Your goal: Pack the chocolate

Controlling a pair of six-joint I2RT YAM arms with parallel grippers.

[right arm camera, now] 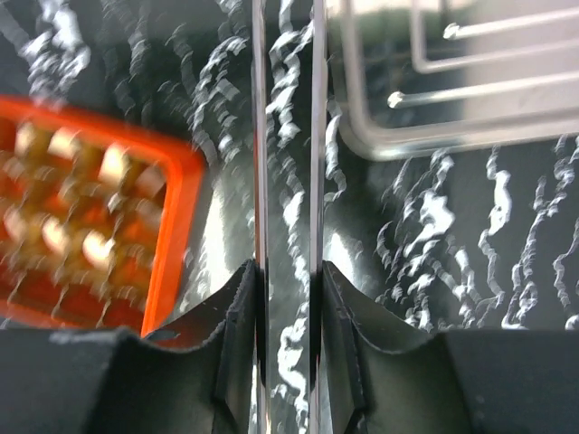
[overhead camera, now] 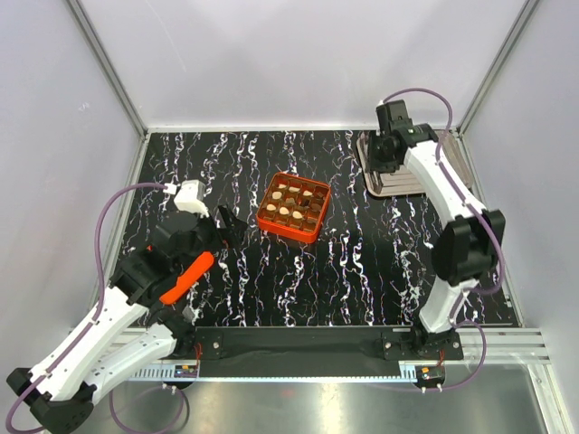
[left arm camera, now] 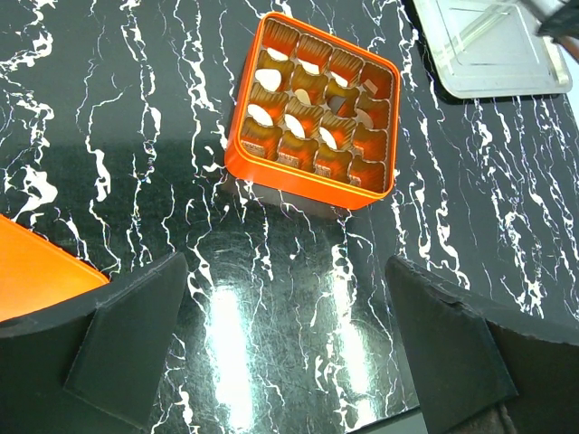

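Chocolate (left arm camera: 265, 80): bite-size pieces are sitting in the cells of the orange grid box (left arm camera: 298, 181). The cream ones are showing plainly and the dark ones are harder to pick out. Several cells on the box's right side are looking unfilled.

Entry 1, on the near-left side of the box: left gripper (left arm camera: 285, 267). Its black fingers are standing wide apart, holding nothing, and hanging over the marbled table (left arm camera: 109, 136) well clear of the box rim.

Entry 2, just right of the box: right gripper (right arm camera: 289, 271). Its pads are pressing on two thin bright blades that are running forward between them, apparently metal tweezers (right arm camera: 260, 136). Nothing is showing between the blades, though their tips are lying out of view.

Entry 3, beyond the box and to its right: silver tray (right arm camera: 407, 145). Its ridged floor is showing no piece that can be told, and the arm is hiding part of it from above.

Hazards, as judged:
- The blades are narrow and slick, so a small piece pinched off-centre is likely to squirt free or fall short of its cell.
- Nothing is bracing the box, so a blade brushing its rim is liable to shove it or tip pieces out.
- Some cells are already taken, so a poorly aimed release is risking a doubled-up cell.
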